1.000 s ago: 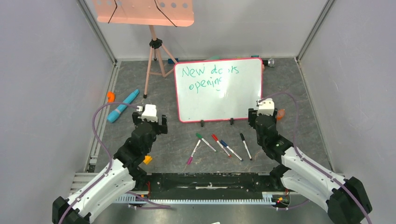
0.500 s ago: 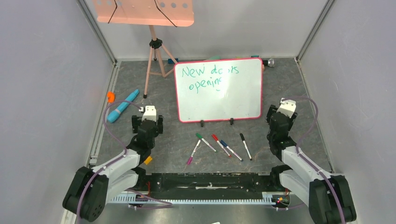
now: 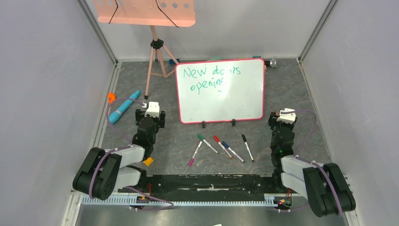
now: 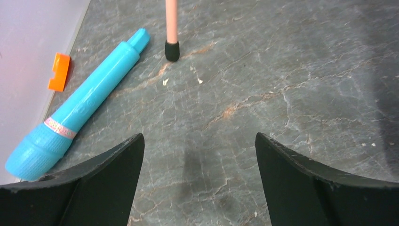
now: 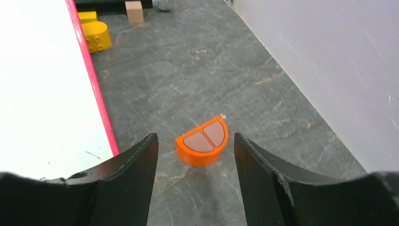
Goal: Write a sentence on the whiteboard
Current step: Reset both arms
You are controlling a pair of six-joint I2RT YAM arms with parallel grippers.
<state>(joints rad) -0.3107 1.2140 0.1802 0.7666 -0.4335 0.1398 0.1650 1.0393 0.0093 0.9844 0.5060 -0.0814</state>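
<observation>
The whiteboard (image 3: 235, 101) stands on two black feet at mid-table, its pink-red edge also showing in the right wrist view (image 5: 42, 84). The sentence (image 3: 211, 77) is green handwriting in two lines at its upper left. My left gripper (image 3: 150, 115) sits low, left of the board, open over bare stone (image 4: 198, 141). To the right of the board is my right gripper (image 3: 283, 120), open and holding nothing (image 5: 195, 137), with an orange half-round piece (image 5: 202, 147) lying just beyond its fingertips.
Several markers (image 3: 222, 145) lie in front of the board. A fat teal marker (image 3: 123, 107) (image 4: 80, 106) and an orange clip (image 4: 59, 71) lie at the left wall. A tripod (image 3: 155, 61) holding a pink tray (image 3: 143, 12) stands behind. Yellow blocks (image 5: 96, 36) sit behind the board.
The left gripper has come down lower over the table. The right gripper has shifted right, away from the board's corner, and its jaws have narrowed a little. The board and markers stay put.
</observation>
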